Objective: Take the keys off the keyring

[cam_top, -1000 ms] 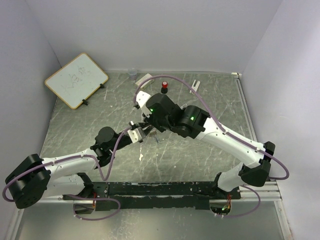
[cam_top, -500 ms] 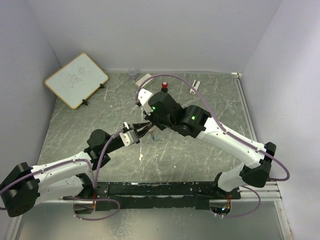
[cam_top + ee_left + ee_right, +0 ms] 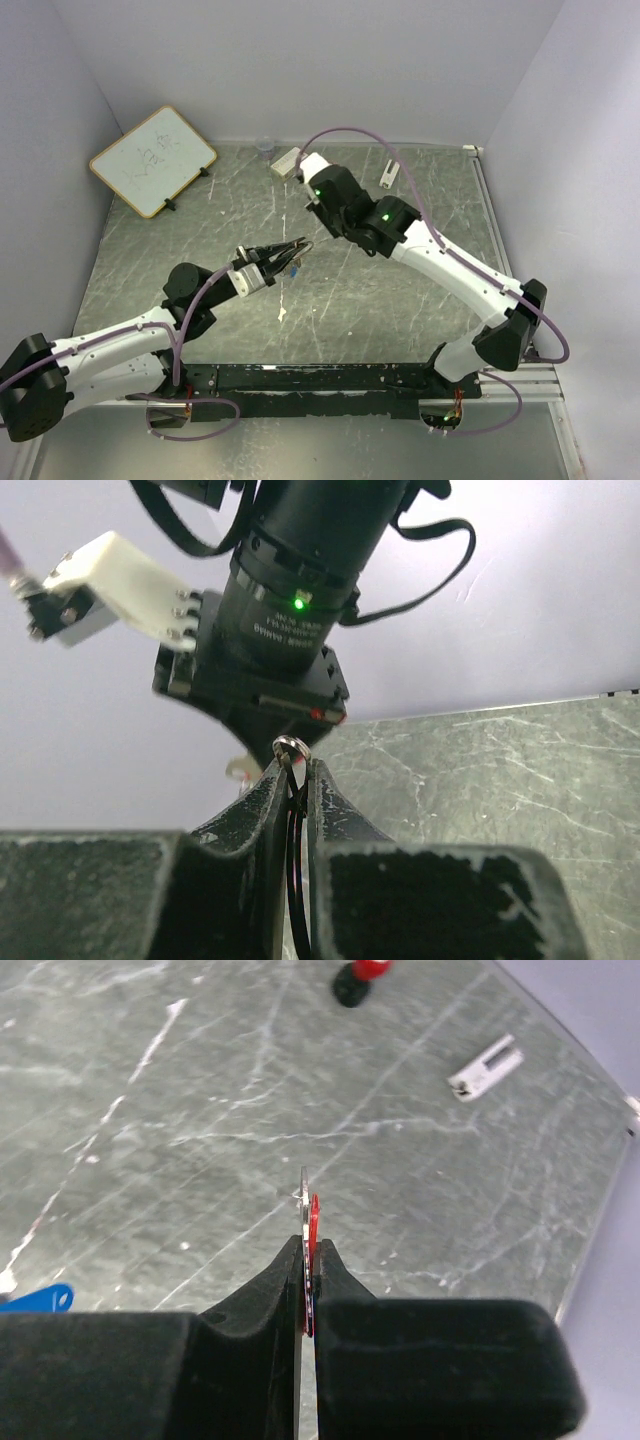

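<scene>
Grey marbled bench (image 3: 350,320), white enclosure. My left end effector (image 3: 293,772) pinched the thin silvery wire keyring (image 3: 291,747) above the bench as an anchor; my right end effector (image 3: 308,1255), close by, pinched the red-headed key (image 3: 313,1218), apparently freed.

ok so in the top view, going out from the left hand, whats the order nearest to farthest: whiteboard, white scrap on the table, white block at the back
From the left hand:
1. white scrap, on the table just toward the arm bases.
2. white block, by the back wall.
3. whiteboard, in the back-left corner.
</scene>
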Controlling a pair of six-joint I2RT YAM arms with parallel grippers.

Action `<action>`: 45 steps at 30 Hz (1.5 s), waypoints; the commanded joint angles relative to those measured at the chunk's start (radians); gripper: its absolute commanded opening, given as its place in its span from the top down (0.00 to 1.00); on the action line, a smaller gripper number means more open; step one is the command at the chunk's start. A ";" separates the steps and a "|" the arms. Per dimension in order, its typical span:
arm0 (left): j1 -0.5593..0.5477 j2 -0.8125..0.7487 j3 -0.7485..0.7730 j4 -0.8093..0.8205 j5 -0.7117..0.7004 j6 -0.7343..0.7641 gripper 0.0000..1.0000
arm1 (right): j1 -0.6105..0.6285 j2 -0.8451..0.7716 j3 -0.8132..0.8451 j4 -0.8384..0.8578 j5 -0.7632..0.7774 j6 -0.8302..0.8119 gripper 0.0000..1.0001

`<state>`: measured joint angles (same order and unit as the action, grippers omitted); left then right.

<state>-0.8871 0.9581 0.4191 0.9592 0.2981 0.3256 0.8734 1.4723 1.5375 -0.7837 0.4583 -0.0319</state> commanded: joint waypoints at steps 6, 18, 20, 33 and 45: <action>-0.002 0.054 0.015 -0.100 -0.258 -0.066 0.93 | -0.131 -0.101 -0.125 0.185 0.086 0.094 0.93; 0.093 0.226 0.177 -0.267 -0.235 -0.378 0.93 | -0.295 -0.074 -0.554 0.494 -0.139 0.304 0.94; 0.161 0.247 0.186 -0.259 -0.179 -0.437 0.93 | -0.329 -0.047 -0.595 0.550 -0.195 0.323 0.94; 0.333 0.298 0.138 -0.131 0.027 -0.583 0.93 | -0.415 0.194 -0.603 0.697 -0.266 0.351 0.89; 0.336 0.290 0.137 -0.146 0.026 -0.582 0.92 | -0.415 0.154 -0.626 0.726 -0.226 0.345 0.59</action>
<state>-0.5568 1.2572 0.5579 0.7597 0.2920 -0.2440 0.4637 1.6852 0.9142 -0.0948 0.2035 0.3145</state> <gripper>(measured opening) 0.172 0.389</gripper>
